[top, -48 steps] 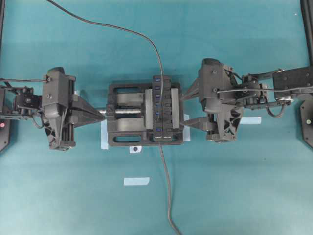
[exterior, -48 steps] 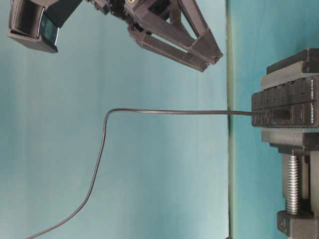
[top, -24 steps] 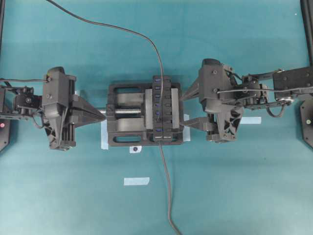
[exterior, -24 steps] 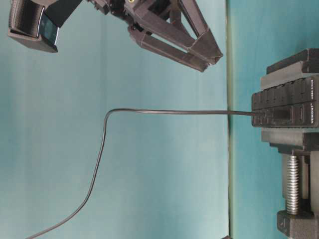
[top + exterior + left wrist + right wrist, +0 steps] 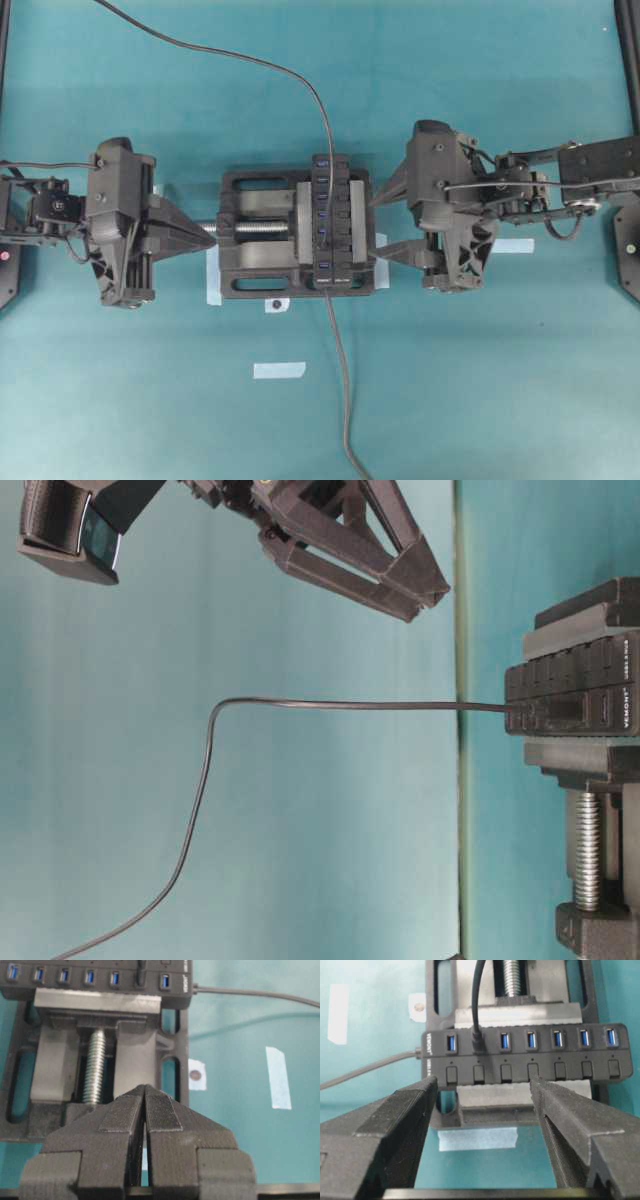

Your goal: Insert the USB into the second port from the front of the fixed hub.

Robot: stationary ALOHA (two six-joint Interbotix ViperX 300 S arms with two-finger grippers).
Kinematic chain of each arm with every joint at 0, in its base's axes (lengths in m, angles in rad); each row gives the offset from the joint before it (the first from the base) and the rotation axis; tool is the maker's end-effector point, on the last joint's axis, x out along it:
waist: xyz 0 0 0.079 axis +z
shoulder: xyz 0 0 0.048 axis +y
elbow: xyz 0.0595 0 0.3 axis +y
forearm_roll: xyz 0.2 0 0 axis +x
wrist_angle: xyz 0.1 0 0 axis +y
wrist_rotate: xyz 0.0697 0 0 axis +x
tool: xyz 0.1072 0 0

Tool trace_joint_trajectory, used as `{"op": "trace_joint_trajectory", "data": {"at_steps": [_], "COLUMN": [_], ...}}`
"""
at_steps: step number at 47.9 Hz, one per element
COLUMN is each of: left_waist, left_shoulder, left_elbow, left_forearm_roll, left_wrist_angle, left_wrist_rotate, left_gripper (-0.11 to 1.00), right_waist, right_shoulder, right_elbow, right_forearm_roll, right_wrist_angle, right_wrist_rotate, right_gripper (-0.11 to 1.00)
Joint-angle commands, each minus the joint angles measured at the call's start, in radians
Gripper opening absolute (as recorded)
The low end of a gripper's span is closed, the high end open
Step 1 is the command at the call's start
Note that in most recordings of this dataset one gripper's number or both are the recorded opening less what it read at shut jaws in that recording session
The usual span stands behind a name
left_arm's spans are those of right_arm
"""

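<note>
Nothing shifted since earlier frames: both arms parked, cable unmoved. Small black USB plug (image 5: 478, 1045) on thin dark cable sits in second port from labelled end of long black seven-port hub (image 5: 560, 1072), just beyond spread fingers of right gripper (image 5: 482, 1085), holding nothing. Insertion looks complete. Left gripper (image 5: 145, 1105) fingers pressed together, empty, facing black vise (image 5: 55, 1110) with silver screw. Wrist views alone show seated plug; overhead shows only blue port row.

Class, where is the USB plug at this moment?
In the right wrist view, the USB plug sits in the fixed hub, in the second port from the left, its neighbouring ports empty.
</note>
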Motion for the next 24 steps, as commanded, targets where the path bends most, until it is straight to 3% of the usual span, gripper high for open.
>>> {"op": "trace_joint_trajectory", "data": {"at_steps": [1,24], "left_waist": [-0.002,-0.003], "left_shoulder": [-0.005,-0.005], "left_elbow": [-0.026,-0.025], "left_forearm_roll": [0.003,0.003], "left_wrist_angle": [-0.009,-0.009], "left_wrist_rotate": [-0.005,-0.02], "left_gripper": [0.0,0.0], "right_waist": [0.003,0.003], "right_shoulder": [-0.015,-0.011], "right_elbow": [-0.008,-0.009], "right_forearm_roll": [0.002,0.002], "right_wrist_angle": [-0.008,-0.008], "right_wrist_rotate": [0.011,0.011], "right_gripper": [0.82,0.82]}}
